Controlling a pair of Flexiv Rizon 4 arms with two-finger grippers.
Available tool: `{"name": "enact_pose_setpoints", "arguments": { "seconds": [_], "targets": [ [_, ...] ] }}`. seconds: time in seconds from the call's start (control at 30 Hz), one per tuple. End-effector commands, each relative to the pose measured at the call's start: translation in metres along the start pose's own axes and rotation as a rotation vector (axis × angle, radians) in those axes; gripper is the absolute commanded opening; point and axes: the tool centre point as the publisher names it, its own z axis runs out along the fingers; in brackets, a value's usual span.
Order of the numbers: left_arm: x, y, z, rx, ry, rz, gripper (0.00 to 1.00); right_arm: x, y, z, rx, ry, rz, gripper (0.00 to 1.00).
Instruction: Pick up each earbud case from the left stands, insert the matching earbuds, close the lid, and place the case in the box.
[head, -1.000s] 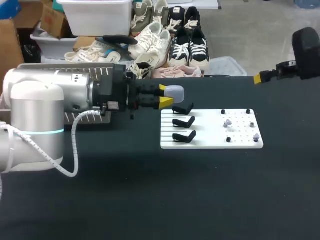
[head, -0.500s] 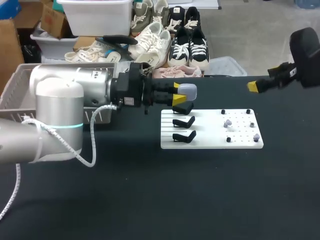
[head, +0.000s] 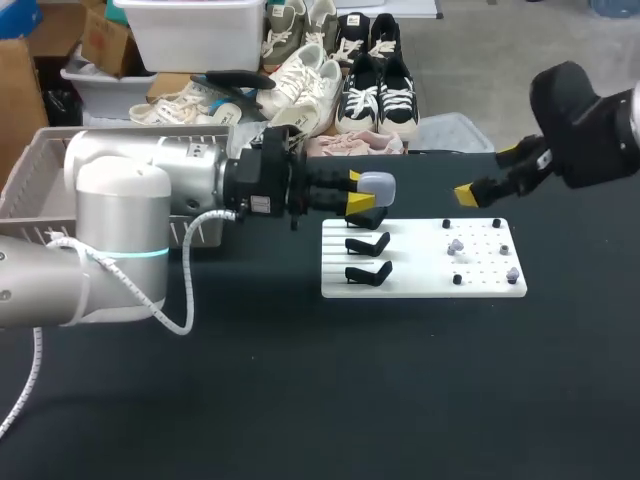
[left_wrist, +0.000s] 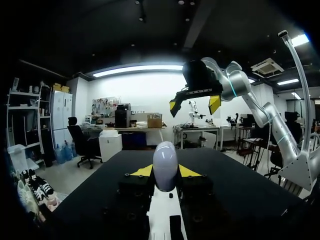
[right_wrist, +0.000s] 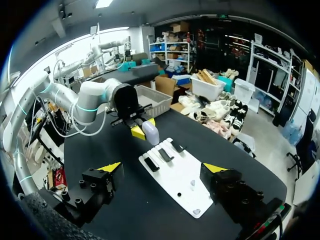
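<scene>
Head view: the left gripper (head: 352, 193) is clamping a pale case (head: 376, 185) just above the far stand (head: 372, 217) of the white board (head: 420, 285) on the bench (head: 300, 400). Small earbuds (head: 456, 245) are lying on the board's right part. A basket (head: 30, 190) is sitting at the bench's left, behind the left arm. The right gripper (head: 487, 175) is hanging above the board's far edge, fingers apart.

Left wrist view: the case (left_wrist: 165, 157) is standing upright between the yellow tips, both pressing its sides, with the right gripper (left_wrist: 195, 104) hovering ahead, spread open.

Right wrist view: the right gripper's fingers are standing wide apart over the board (right_wrist: 175, 182). Ahead, the left gripper is gripping the case (right_wrist: 150, 133) just beyond the stands.
</scene>
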Motion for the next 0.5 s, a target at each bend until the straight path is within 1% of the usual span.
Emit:
{"name": "enact_pose_setpoints", "arguments": {
  "seconds": [0.03, 0.2, 0.5],
  "targets": [
    [0.002, -0.010, 0.002, -0.022, -0.005, -0.004, 0.00, -0.007, 0.007, 0.017, 0.130, 0.023, 0.009, 1.00],
    [0.004, -0.013, 0.006, -0.013, -0.005, -0.010, 0.00, -0.009, 0.009, 0.030, 0.140, 0.049, 0.018, 1.00],
    [0.005, -0.012, 0.006, -0.024, -0.006, 0.008, 0.00, -0.007, 0.015, 0.053, 0.177, 0.130, -0.030, 1.00]
  ]
}}
